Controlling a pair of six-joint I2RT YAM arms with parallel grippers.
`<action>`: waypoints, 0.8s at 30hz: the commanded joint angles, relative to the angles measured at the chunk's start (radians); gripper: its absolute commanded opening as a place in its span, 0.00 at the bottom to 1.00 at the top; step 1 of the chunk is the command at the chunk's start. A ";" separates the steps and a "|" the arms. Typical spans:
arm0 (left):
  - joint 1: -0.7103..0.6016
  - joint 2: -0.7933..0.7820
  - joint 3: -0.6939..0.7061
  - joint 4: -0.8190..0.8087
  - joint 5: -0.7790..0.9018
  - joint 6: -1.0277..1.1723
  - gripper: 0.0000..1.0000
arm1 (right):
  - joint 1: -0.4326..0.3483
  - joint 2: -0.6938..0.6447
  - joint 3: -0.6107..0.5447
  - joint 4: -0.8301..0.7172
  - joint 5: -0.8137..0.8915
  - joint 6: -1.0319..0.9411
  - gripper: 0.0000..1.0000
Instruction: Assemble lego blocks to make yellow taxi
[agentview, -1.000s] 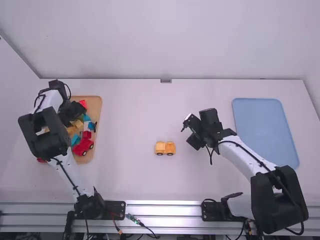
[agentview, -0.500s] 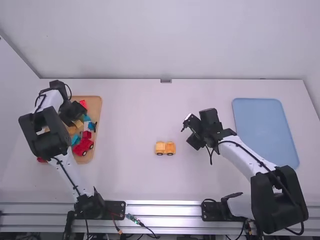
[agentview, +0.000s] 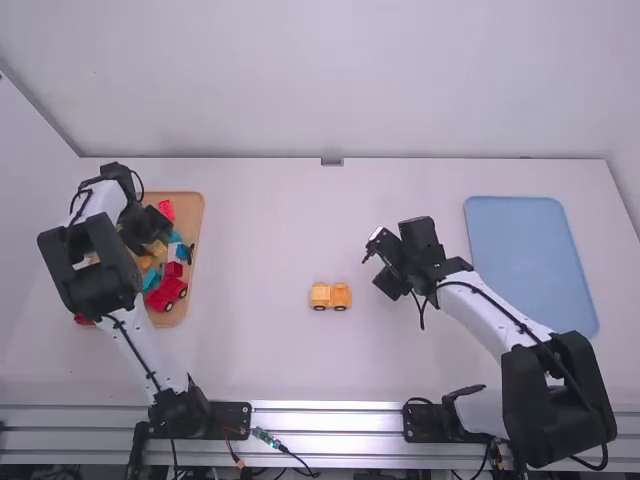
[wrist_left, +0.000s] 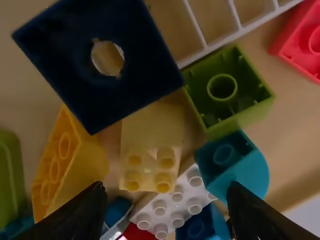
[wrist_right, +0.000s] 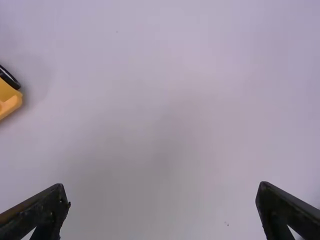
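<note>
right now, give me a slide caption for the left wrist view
Left gripper, open above a pale yellow studded plastic block, a white studded plastic block and an upturned green square block

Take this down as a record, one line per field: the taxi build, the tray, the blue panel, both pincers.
taxi build: orange-yellow wheeled vehicle, on the table between the arms
tray: tan, at the left, holding mixed blocks and a red wheeled toy
blue panel: flat, at the right
left pincer: open, above the tray's blocks
right pincer: open, above the table, right of the vehicle
</note>
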 joint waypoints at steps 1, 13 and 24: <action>-0.002 0.023 -0.014 -0.005 -0.055 -0.017 0.62 | 0.001 -0.016 -0.003 0.000 0.005 0.006 0.99; 0.001 0.023 -0.110 0.091 -0.082 0.025 0.53 | 0.001 -0.016 -0.003 -0.003 0.005 0.006 0.99; 0.005 0.023 -0.110 0.119 0.097 0.157 0.61 | 0.001 -0.016 -0.003 -0.004 0.005 0.006 0.99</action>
